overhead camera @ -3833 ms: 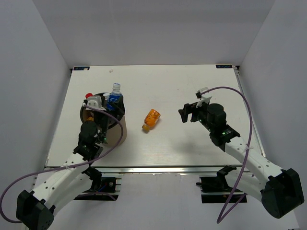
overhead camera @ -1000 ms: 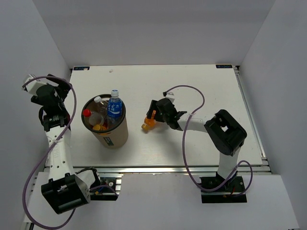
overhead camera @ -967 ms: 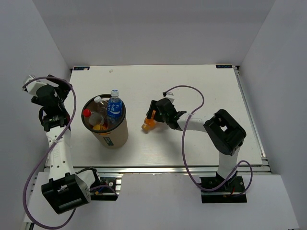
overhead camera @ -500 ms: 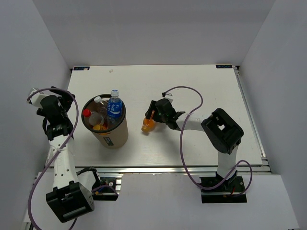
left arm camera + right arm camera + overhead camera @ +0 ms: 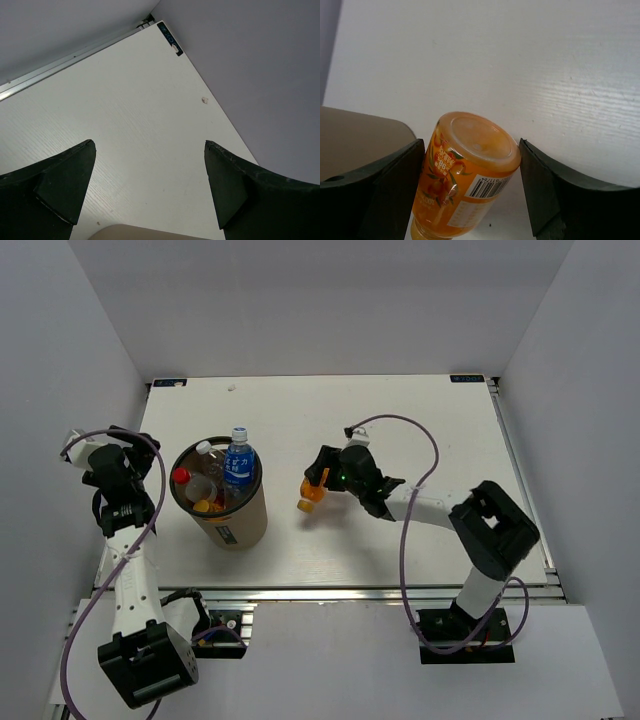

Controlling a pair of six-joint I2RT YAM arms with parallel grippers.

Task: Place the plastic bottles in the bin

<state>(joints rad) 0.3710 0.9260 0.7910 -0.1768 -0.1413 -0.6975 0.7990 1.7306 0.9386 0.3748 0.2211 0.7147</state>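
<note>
The tan bin stands at the table's left with several bottles in it: a blue-labelled bottle sticking up, a clear bottle, a red-capped bottle and an orange bottle. A second stubby orange bottle sits right of the bin, between the fingers of my right gripper. In the right wrist view both fingers press this orange bottle, base towards the camera, and the right gripper is shut on it. My left gripper is open and empty, left of the bin; the left wrist view shows it over bare table.
The white table is boxed in by grey walls at the back and sides. The bin's tan wall shows at the left of the right wrist view and its rim at the bottom of the left wrist view.
The left gripper drew back to the left. The right gripper moved left and shut on the orange bottle, tipping it up slightly.
</note>
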